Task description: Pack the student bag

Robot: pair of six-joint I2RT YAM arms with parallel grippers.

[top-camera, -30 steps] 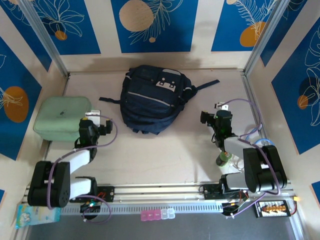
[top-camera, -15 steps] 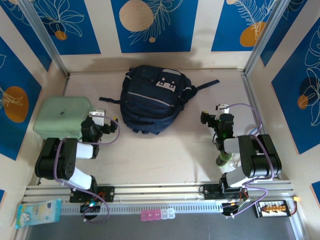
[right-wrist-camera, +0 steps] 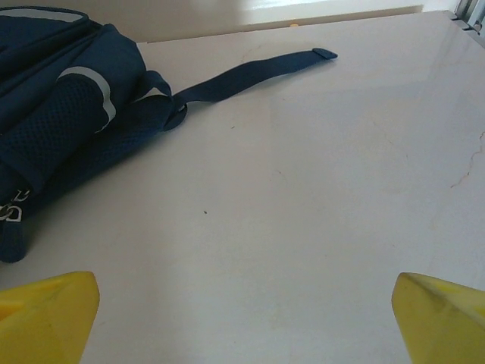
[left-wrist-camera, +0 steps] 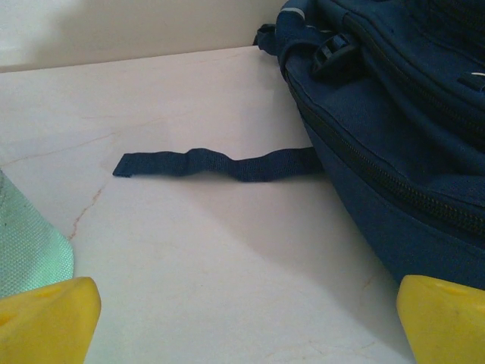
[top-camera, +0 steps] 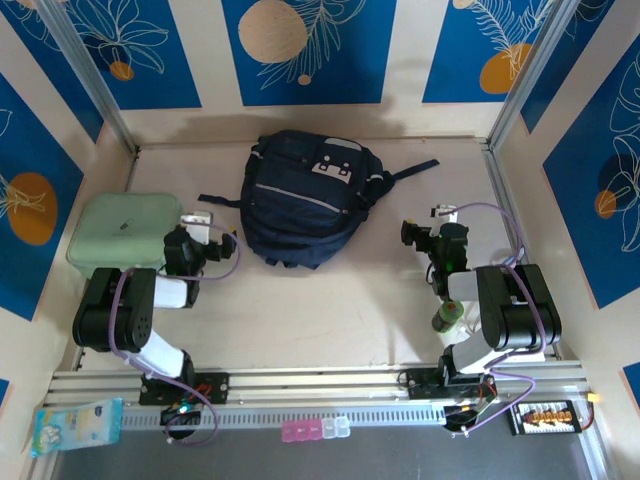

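1. Left gripper hovers low over the table, jaws spread and empty, with the mint-green case just to its left.
2. The student bag lies flat at the table's far middle, between the two grippers. One loose strap trails left from it.
3. The right gripper sits right of the bag, apart from it, with its yellow fingertips wide and holding nothing.

Student bag: large, dark navy fabric, grey trim lines, white tag patches on the front pocket. Lying flat, front up, at the far middle of the tabletop. Zipped shut where visible. Left strap trailing flat outward, right strap likewise on the opposite side.
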